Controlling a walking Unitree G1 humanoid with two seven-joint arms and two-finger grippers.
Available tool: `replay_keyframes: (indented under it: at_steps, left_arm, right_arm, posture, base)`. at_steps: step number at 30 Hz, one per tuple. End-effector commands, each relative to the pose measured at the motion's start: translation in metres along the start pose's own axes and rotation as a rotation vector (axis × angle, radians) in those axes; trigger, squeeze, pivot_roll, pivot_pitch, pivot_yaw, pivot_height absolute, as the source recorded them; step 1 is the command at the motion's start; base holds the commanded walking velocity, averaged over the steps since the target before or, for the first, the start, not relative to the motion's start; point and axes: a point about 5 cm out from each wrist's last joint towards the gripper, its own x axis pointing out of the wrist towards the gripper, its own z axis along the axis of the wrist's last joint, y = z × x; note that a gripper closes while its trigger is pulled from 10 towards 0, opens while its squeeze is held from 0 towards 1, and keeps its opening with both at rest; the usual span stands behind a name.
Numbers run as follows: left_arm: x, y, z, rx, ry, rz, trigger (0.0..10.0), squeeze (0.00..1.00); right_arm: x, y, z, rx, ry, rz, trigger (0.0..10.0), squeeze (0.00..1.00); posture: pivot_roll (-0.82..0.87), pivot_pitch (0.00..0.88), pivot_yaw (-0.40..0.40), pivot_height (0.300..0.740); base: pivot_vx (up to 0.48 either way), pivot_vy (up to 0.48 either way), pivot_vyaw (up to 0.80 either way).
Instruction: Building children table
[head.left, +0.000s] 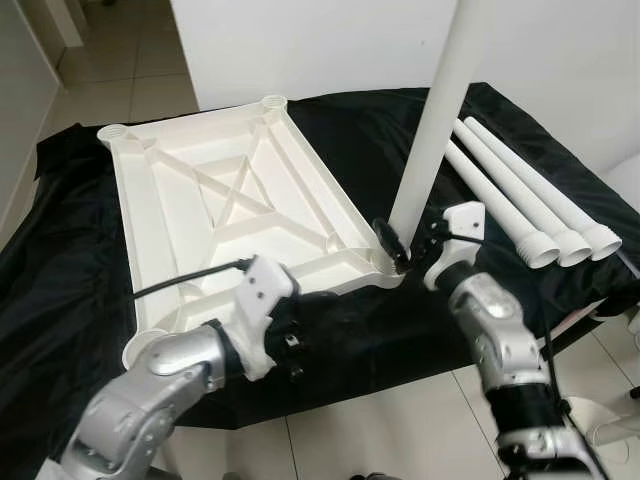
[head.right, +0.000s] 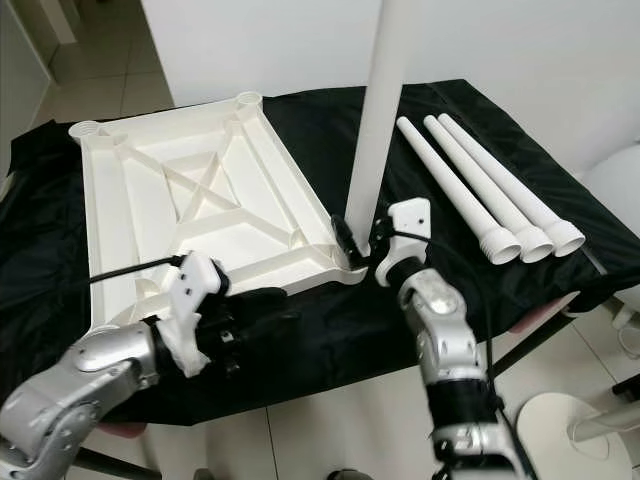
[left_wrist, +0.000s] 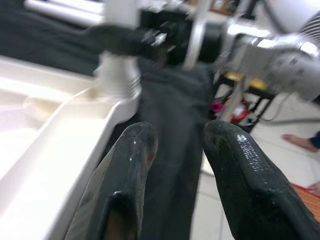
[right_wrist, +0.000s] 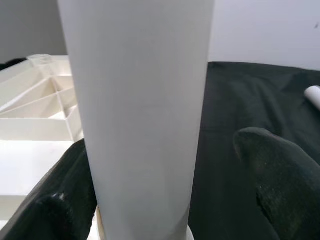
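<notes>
Tabletop (head.left: 215, 195) lies upside down on the black-covered table (head.left: 60, 270), filling the left and centre of the head view, ribs and corner sockets facing up. One white leg (head.left: 432, 120) stands upright in the near right corner socket, running off the top of the frame. The right gripper (head.left: 412, 250) sits low around the base of that leg, jaws set either side of it; the wrist view shows the right-hand pad with a visible gap to the tube, so it reads as a loose bracket, not a firm clamp. The left gripper (head.left: 300, 345) hangs at the lower centre, just off the tabletop's near edge, jaws narrowly apart and holding nothing. Three spare legs (head.left: 545, 205) lie side by side at the right of the frame, threaded collars toward the robot.

Handling guess: hollow plastic tubes, so light and stiff but smooth and slippery, easy to spin in the pads. Gripping low near the collar looks best for twisting. The tabletop looks light enough to slide on the cloth, so bracing its near edge probably helps.
</notes>
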Motion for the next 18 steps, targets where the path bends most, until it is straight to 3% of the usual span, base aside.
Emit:
replay_keyframes:
  at_steps: [1,7,8,11,13,16,18]
  left_arm:
    - [-0.005,-0.008,-0.002,0.024,0.035,-0.157,10.0,0.00]
    - [-0.026,-0.006,-0.003,0.034,0.108,-0.198,10.0,0.00]
    - [-0.037,-0.001,-0.004,0.034,0.156,-0.185,10.0,0.00]
    - [-0.050,0.012,-0.007,0.053,0.206,-0.125,10.0,0.00]
    - [-0.054,0.017,-0.007,0.060,0.220,-0.099,10.0,0.00]
    - [-0.070,0.040,-0.010,0.059,0.262,0.005,10.0,0.00]
    - [-0.074,0.046,-0.009,0.077,0.268,0.035,10.0,0.00]
  right_arm:
    - [0.000,-0.011,0.003,-0.023,-0.007,-0.025,10.0,0.00]
    - [-0.001,-0.028,0.009,-0.028,-0.023,-0.095,10.0,0.00]
    - [-0.001,-0.030,0.009,-0.030,-0.028,-0.103,10.0,0.00]
    - [-0.002,-0.033,0.006,-0.023,-0.022,-0.114,10.0,0.00]
    - [-0.002,-0.034,0.006,-0.019,-0.022,-0.119,10.0,0.00]
    - [-0.004,-0.031,0.004,0.012,-0.035,-0.101,10.0,0.00]
    - [-0.004,-0.029,0.004,0.024,-0.040,-0.086,10.0,0.00]
  posture:
    - [-0.03,0.088,0.010,0.740]
    - [-0.03,0.088,0.009,0.740]
    - [-0.03,0.088,0.006,0.740]
    - [-0.03,0.090,0.010,0.740]
    - [-0.03,0.090,0.010,0.740]
    - [-0.03,0.091,0.013,0.740]
    - [-0.03,0.090,0.015,0.740]
  base:
    - [0.000,0.000,0.00]
    - [0.000,0.000,0.00]
    - [0.000,0.000,0.00]
    - [0.000,0.000,0.00]
    - [0.000,0.000,0.00]
    - [0.000,0.000,0.00]
    - [0.000,0.000,0.00]
